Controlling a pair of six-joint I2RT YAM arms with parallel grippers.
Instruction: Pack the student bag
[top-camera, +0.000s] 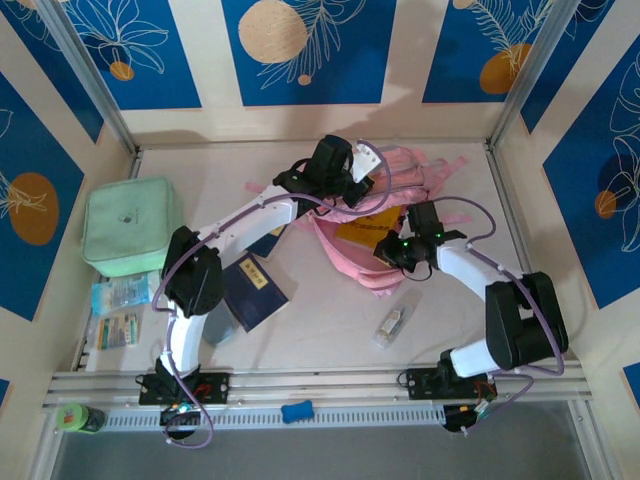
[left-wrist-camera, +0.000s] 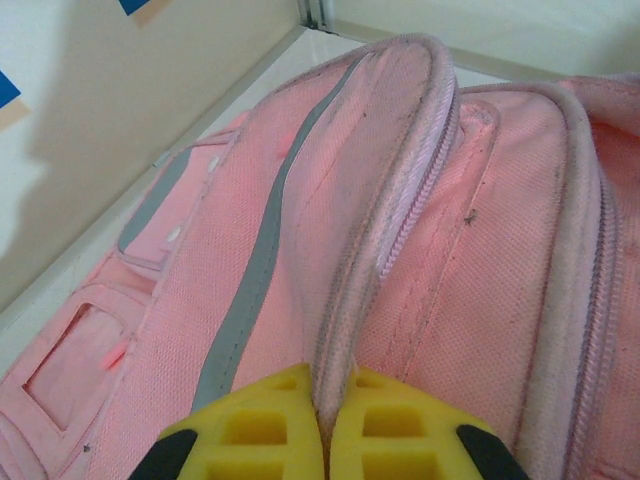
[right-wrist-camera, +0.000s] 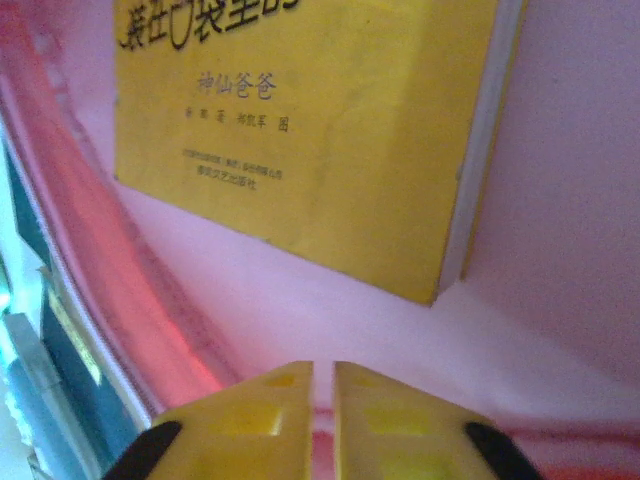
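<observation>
The pink student bag (top-camera: 404, 168) lies open at the back middle of the table. My left gripper (top-camera: 350, 188) is shut on the bag's zip edge. In the left wrist view its yellow fingertips (left-wrist-camera: 322, 385) pinch the piped rim of the bag (left-wrist-camera: 250, 250). My right gripper (top-camera: 392, 252) reaches into the bag's mouth. In the right wrist view its jaws (right-wrist-camera: 323, 368) stand almost together over the pink lining (right-wrist-camera: 330, 300), with nothing clearly between them. A yellow book (right-wrist-camera: 300, 130) lies inside the bag, just ahead of them, and shows from above too (top-camera: 362, 232).
A mint-green soft case (top-camera: 130, 225) sits at the left. Below it lie two packets (top-camera: 122, 296), (top-camera: 115, 328). A dark blue book (top-camera: 255, 290) lies by the left arm. A small clear pack (top-camera: 393, 325) lies front right. Walls close in the table.
</observation>
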